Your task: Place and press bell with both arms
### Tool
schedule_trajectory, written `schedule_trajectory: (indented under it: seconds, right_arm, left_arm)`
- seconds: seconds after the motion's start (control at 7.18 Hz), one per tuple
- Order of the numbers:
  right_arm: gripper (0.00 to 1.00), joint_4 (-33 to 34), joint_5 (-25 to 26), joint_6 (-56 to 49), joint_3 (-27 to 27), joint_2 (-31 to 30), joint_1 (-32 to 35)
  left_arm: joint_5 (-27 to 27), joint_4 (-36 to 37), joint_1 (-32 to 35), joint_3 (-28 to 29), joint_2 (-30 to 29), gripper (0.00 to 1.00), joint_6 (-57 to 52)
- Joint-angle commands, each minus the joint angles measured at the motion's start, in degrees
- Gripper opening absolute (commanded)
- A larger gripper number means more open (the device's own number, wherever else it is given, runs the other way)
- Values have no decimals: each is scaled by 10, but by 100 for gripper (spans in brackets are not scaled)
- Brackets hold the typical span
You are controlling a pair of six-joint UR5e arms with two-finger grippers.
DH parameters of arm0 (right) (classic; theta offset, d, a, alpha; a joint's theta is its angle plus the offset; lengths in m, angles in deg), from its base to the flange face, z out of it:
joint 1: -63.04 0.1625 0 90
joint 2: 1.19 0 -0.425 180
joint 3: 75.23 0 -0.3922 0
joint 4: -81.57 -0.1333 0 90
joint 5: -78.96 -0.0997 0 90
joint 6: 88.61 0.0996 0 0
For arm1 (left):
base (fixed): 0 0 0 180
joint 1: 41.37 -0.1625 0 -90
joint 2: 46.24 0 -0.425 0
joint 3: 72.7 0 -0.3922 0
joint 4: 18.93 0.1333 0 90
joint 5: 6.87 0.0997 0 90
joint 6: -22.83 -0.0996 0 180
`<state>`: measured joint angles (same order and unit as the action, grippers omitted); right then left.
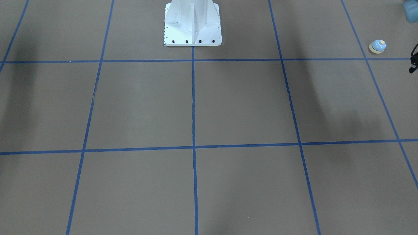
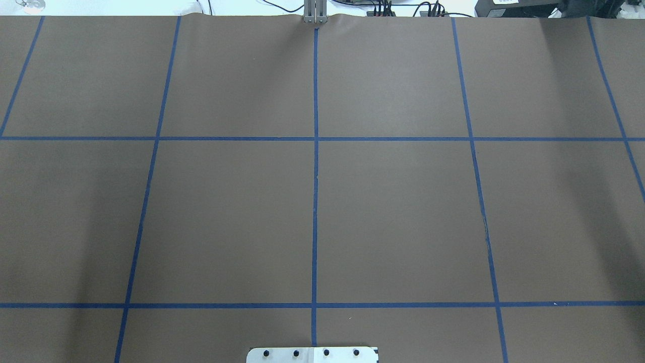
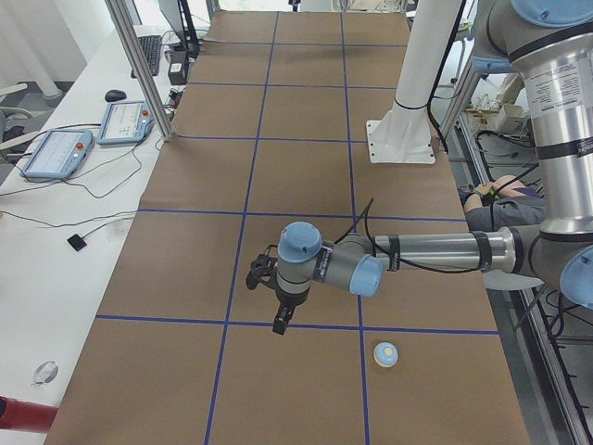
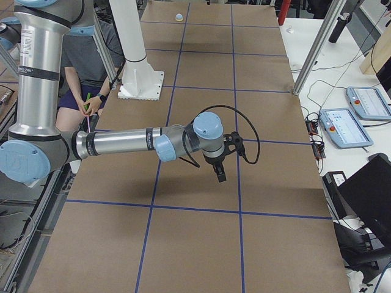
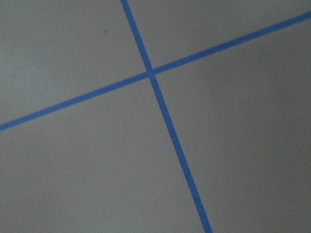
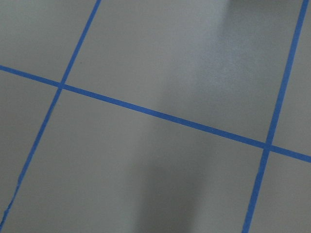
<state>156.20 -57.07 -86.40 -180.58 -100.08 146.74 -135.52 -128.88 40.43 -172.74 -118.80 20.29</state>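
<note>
At the left end of the brown paper-covered bench (image 3: 167, 278) we find the small light-blue, cream-topped dome bell (image 3: 385, 353), upright just beside a blue tape crossing (image 3: 361, 329). The black left end effector (image 3: 281, 323) hangs near it, apart; we cannot tell whether its fingers are spread. Further right hangs the black right end effector (image 4: 220, 177) (equally unclear). Lettering on the right arm's silver tube (image 4: 122, 141) is too small to read.

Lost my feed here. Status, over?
Left gripper aloft near bell, right gripper aloft far off; open or shut unreadable. Bell upright on table, untouched. No obstacle seen near it.
</note>
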Motion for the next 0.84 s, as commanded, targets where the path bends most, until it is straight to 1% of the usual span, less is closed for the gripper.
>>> schedule_trajectory:
  seconds: [0.0,0.14,0.28,0.42,0.7]
  right_arm:
    - [100,-15,24,0,0,-15,-9]
    - [100,-39,23,1,0,-28,-9]
    - [100,-49,20,1,1,-36,-9]
    - [100,-49,20,1,1,-37,-12]
    - [100,-50,20,1,1,-37,-13]
  left_arm:
    - [-28,2,-6,5,61,100,1]
    - [-30,0,-13,7,77,100,1]
    - [-30,1,-25,16,87,100,1]
    - [-33,0,-36,36,87,100,1]
    - [-38,1,-75,41,87,100,24]
